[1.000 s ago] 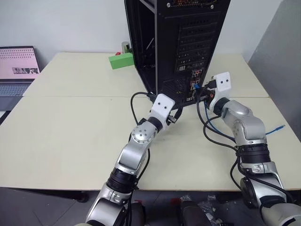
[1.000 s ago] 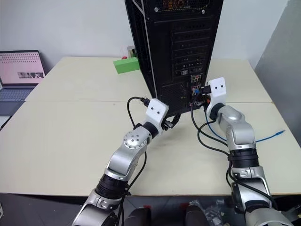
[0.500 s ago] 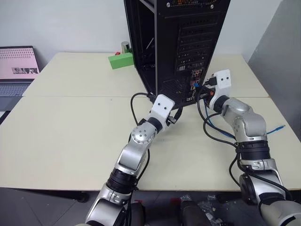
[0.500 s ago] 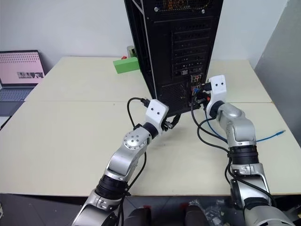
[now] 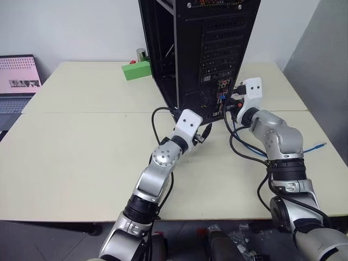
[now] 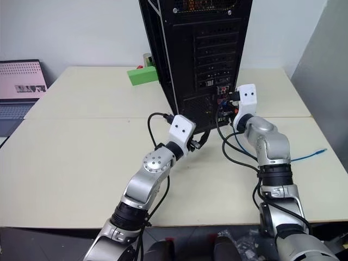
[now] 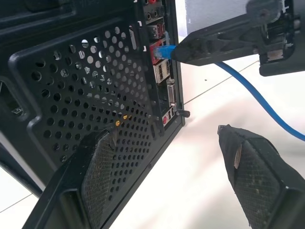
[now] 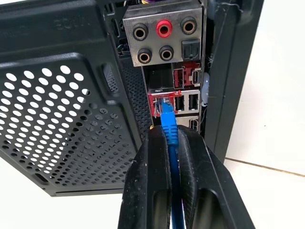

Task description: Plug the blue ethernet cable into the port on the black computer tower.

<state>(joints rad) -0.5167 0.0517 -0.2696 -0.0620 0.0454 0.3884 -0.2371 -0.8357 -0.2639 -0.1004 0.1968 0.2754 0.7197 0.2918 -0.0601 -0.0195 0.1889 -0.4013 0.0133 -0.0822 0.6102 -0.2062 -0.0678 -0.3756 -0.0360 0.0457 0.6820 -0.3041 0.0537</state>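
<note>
At rear panel of black computer tower [image 5: 209,49], right end effector [image 8: 167,138] pinches blue ethernet cable [image 8: 168,125] just behind plug, lining it up with port [image 8: 161,103]; left end effector [image 7: 176,157] spread beside tower base, likely steadying.

The tower [image 8: 62,71] is seen as matt black sheet metal, perforated with round holes. The connector panel [image 8: 164,36] is bare grey metal. The cable [image 7: 257,102] is sheathed in smooth blue plastic, its plug [image 8: 167,114] in glossy blue plastic. The surface [image 5: 81,157] is a smooth, matt cream laminate. The fingers [image 7: 259,176] are textured black plastic.
</note>
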